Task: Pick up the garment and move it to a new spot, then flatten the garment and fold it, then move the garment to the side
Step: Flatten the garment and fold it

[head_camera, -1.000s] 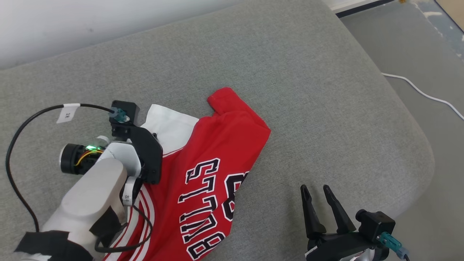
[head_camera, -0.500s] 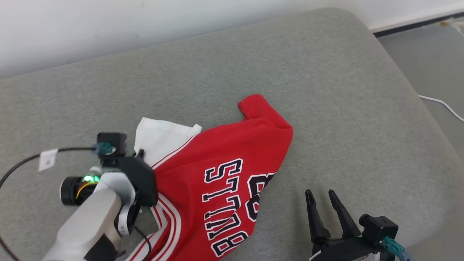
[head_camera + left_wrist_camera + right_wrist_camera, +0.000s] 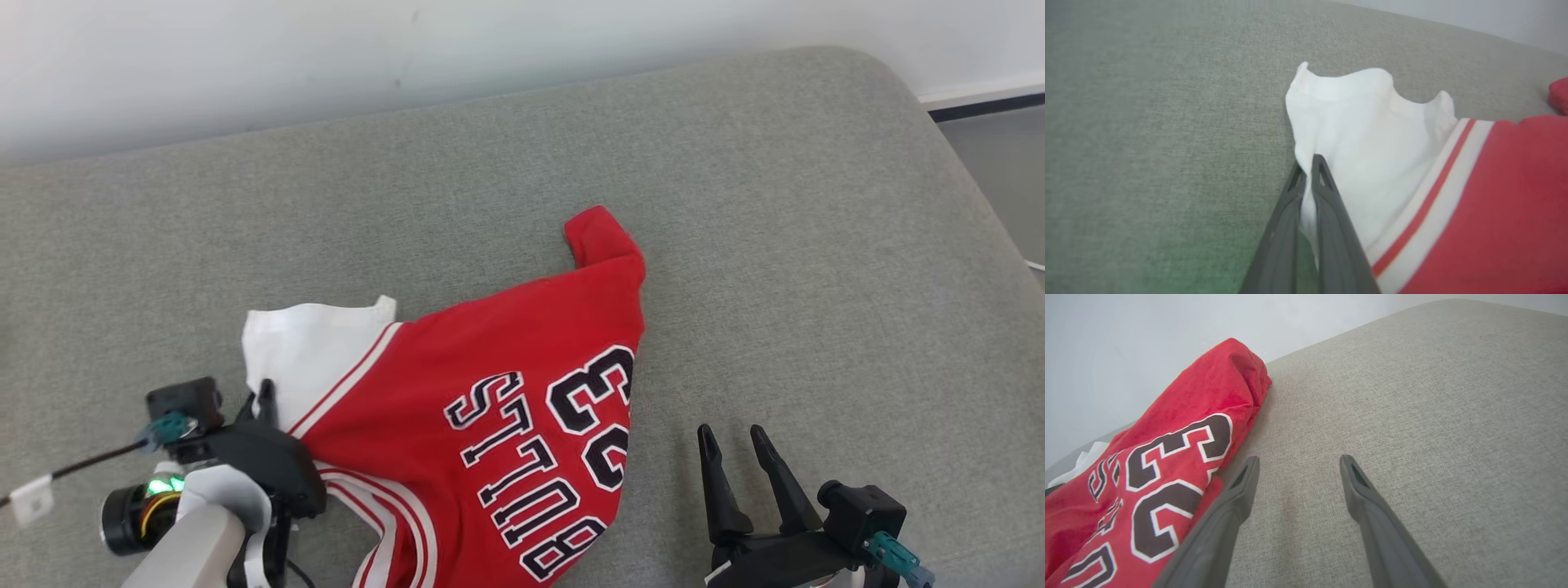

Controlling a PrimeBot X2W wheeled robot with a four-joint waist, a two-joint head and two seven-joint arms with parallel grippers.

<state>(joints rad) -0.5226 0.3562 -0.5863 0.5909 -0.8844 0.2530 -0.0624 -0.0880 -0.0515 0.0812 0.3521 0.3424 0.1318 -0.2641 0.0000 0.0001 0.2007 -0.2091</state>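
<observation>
The garment (image 3: 506, 376) is a red jersey with black-and-white lettering and a white sleeve part (image 3: 306, 359), lying crumpled on the grey cushion (image 3: 775, 245). My left gripper (image 3: 260, 400) sits at the garment's left edge, and in the left wrist view it (image 3: 1309, 165) is shut on a pinched fold of the white cloth (image 3: 1363, 134). My right gripper (image 3: 733, 437) hovers open just right of the garment, fingers pointing away from me. In the right wrist view it (image 3: 1297, 463) has bare cushion between its fingers, with the garment (image 3: 1167, 457) to its left.
The grey cushion (image 3: 457, 163) runs up to a pale wall (image 3: 245, 49) at the back. Its rounded right edge drops to grey floor (image 3: 1000, 171). A black cable with a white tag (image 3: 33, 496) trails from my left wrist.
My left gripper has shut on the white cloth and drawn back toward me at the lower left, stretching the garment. The head camera has turned. My right gripper has moved a little sideways, open.
</observation>
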